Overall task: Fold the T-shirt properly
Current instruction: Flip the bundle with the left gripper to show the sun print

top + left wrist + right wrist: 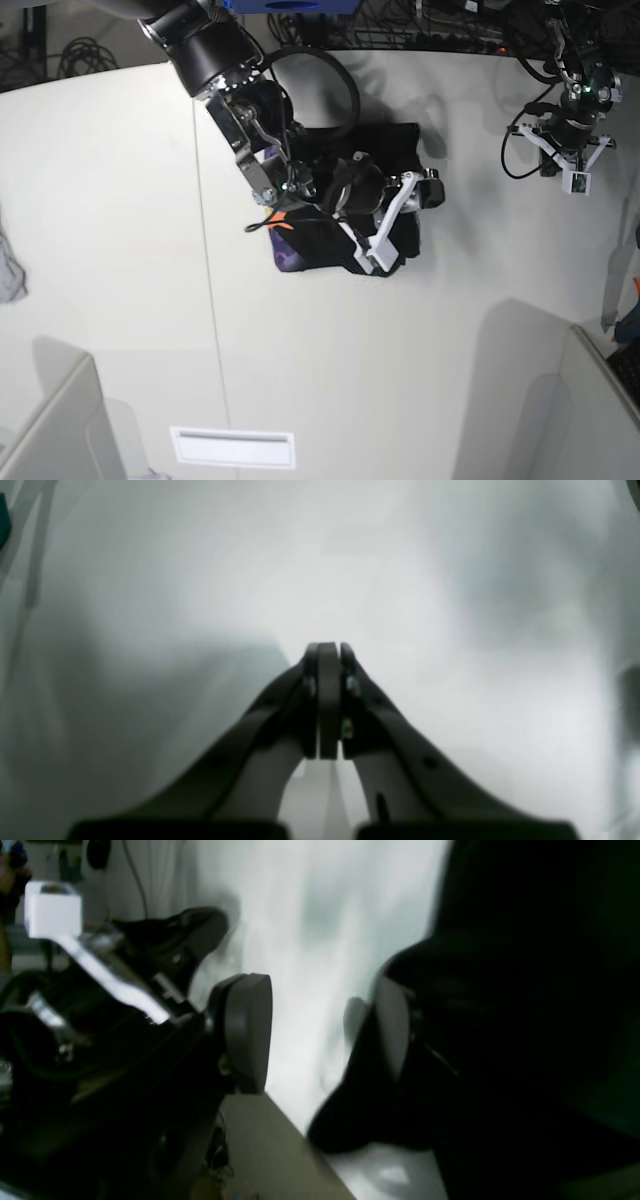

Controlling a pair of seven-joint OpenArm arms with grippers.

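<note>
The T-shirt (345,165) lies in a black bundle on the white table (120,200), with a bit of purple and orange print (284,250) showing at its near left corner. My right gripper (320,1030) is open at the bundle's right edge. Only bright table shows between its pads (247,1030). Black cloth (525,990) fills the right of the right wrist view, right beside the other finger. My left gripper (327,650) is shut on nothing, hovering over bare table. Its arm (572,120) stands at the far right of the base view, well away from the shirt.
A small grey cloth scrap (10,265) lies at the table's left edge. Black cables (300,60) loop behind the shirt. Grey partitions stand at the near left (55,430) and near right (590,410). A white label (232,447) lies near the front.
</note>
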